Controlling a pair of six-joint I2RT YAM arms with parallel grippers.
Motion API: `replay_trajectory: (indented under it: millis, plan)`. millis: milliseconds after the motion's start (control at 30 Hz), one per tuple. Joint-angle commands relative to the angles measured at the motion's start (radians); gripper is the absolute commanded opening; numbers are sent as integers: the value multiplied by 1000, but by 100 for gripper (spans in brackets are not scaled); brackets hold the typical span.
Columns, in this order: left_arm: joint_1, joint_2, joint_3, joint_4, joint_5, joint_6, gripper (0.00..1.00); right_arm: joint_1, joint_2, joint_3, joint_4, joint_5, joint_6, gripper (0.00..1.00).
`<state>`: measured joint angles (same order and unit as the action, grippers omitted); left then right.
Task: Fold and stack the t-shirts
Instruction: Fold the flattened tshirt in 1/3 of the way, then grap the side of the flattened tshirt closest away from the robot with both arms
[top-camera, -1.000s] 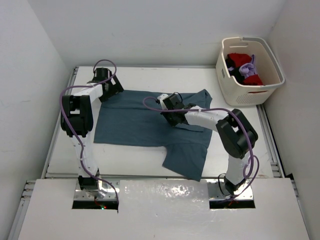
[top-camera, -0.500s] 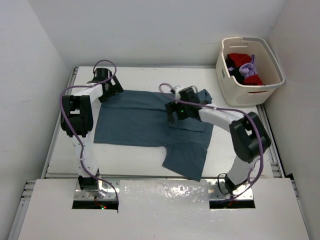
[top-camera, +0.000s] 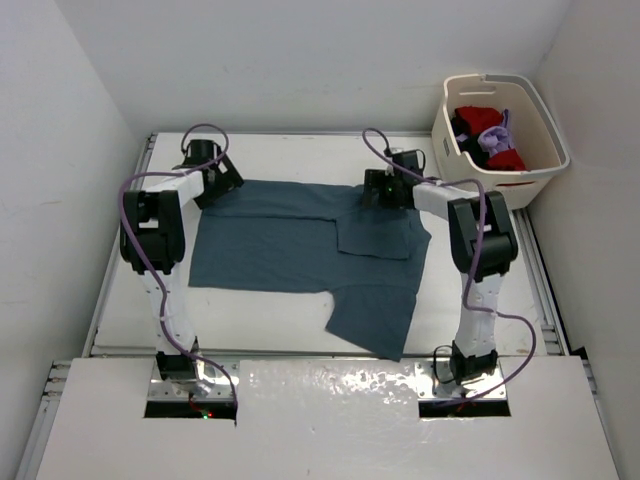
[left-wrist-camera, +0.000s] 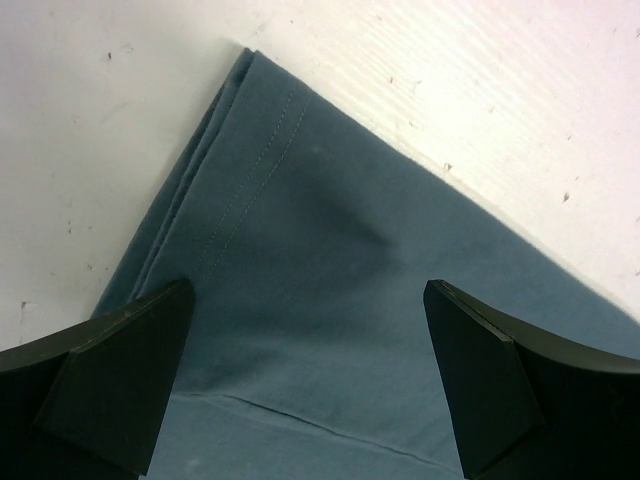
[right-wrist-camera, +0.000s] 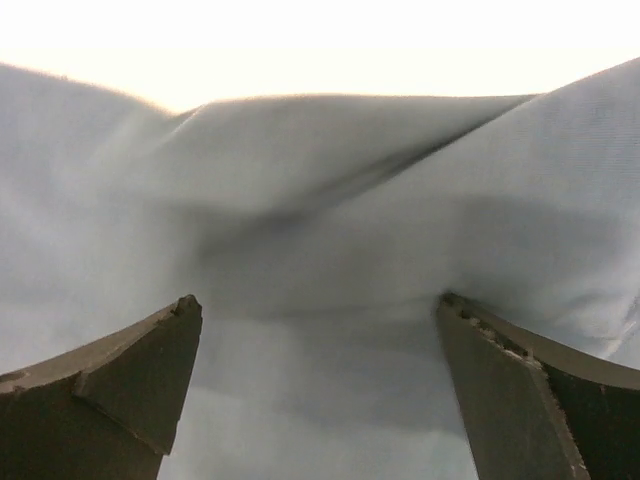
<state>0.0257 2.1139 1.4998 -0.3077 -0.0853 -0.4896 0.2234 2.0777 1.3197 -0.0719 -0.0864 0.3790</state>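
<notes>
A teal-blue t-shirt (top-camera: 280, 245) lies spread flat on the white table (top-camera: 260, 320), with one flap (top-camera: 375, 235) folded over onto it at the right. My left gripper (top-camera: 212, 183) stands open over the shirt's far left corner. In the left wrist view, that hemmed corner (left-wrist-camera: 330, 250) lies between the spread fingers (left-wrist-camera: 120, 370) of the left gripper (left-wrist-camera: 310, 340). My right gripper (top-camera: 378, 190) is open at the shirt's far edge, beside the flap. Rumpled cloth (right-wrist-camera: 320, 230) fills the right wrist view under the right gripper (right-wrist-camera: 315, 350), ungripped.
A cream laundry basket (top-camera: 500, 185) stands at the far right corner, holding red (top-camera: 480, 118), lavender (top-camera: 494, 138) and black (top-camera: 462, 125) shirts. The teal shirt's lower part (top-camera: 370, 315) reaches toward the near edge. Walls close in on three sides.
My right gripper has opened, let go of the cloth it had carried over the shirt, and moved away to the shirt's far right edge. The left arm has barely moved.
</notes>
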Motion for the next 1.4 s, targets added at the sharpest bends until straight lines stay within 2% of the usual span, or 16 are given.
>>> replay_trajectory:
  millis: [0,100,333,467,567,667,733,767,833,867,900,1000,1067,1133,1200,1367]
  plan:
    - [20,15,-4,55,-14,-61,100,-31,132,79,-25,-22,69,99]
    - [28,58,34,47,-51,-108,100,-45,194,183,-20,40,69,99]
    - [34,159,212,29,-53,-161,100,-56,386,509,-126,5,40,99]
    - [39,207,336,-19,-22,-130,100,-58,392,605,-155,-1,15,99]
    - [34,115,333,11,10,-92,100,-53,310,630,-175,-18,-99,99]
    - [29,25,318,-2,-23,-55,100,-53,164,569,-186,-33,-170,99]
    - [19,-84,266,-47,-57,-35,100,-45,67,446,-178,-29,-204,99]
    - [17,-177,173,-51,-88,-32,100,-35,-52,300,-157,-23,-212,99]
    - [13,-277,56,-65,-116,-53,100,-18,-176,134,-65,0,-209,99]
    - [11,-384,-20,-59,-143,-72,100,-7,-238,56,-42,13,-184,99]
    - [13,-440,-168,-48,-162,-114,100,-3,-342,-86,-23,28,-163,99]
    - [17,-614,-410,-105,-250,-246,100,16,-515,-306,-8,106,-83,99]
    - [22,-713,-498,-126,-295,-282,100,31,-586,-435,18,165,-34,99]
    - [22,-764,-600,-172,-303,-308,100,36,-661,-476,3,186,-28,99]
    - [22,-831,-738,-139,-277,-323,100,37,-698,-523,-14,208,-23,99]
    - [25,-832,-849,-2,-174,-362,97,36,-771,-614,24,182,-32,99]
